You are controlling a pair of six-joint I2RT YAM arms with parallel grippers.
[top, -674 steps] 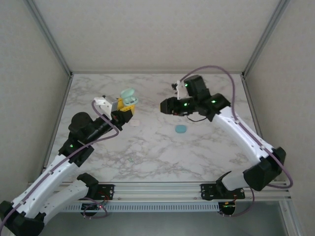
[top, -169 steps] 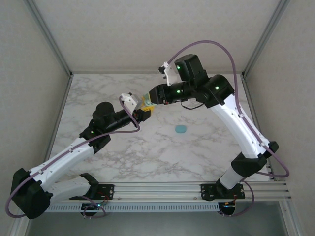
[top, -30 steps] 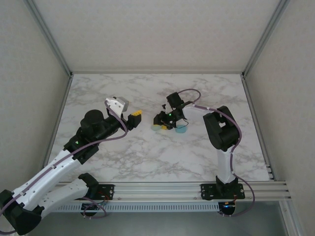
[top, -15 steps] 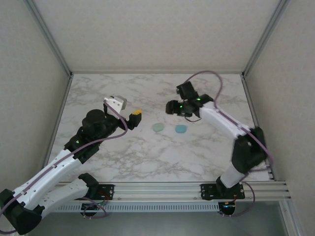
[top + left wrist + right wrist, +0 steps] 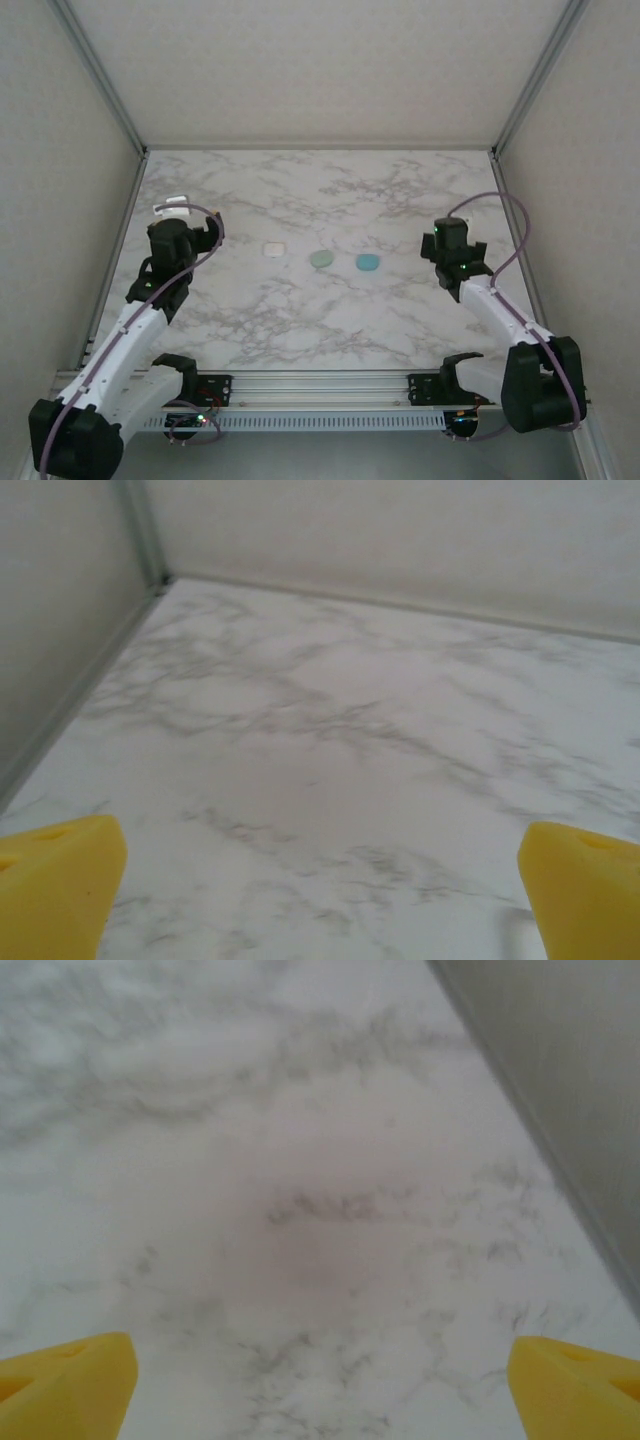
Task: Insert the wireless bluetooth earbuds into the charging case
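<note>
The left claw (image 5: pixel 320 905) hangs spread wide above the desk (image 5: pixel 300 320), its yellow fingertips (image 5: pixel 60 885) far apart with nothing between them. The right claw (image 5: pixel 320 1390) is spread just as wide and pinches nothing. Between the two claws, three pebble-like cases lie in a row on the desk. The white case (image 5: pixel 272 249) is to the right of the left claw, the teal case (image 5: pixel 369 262) to the left of the right claw, and the green case (image 5: pixel 321 259) lies between them. Whether they hold earbuds cannot be told.
</note>
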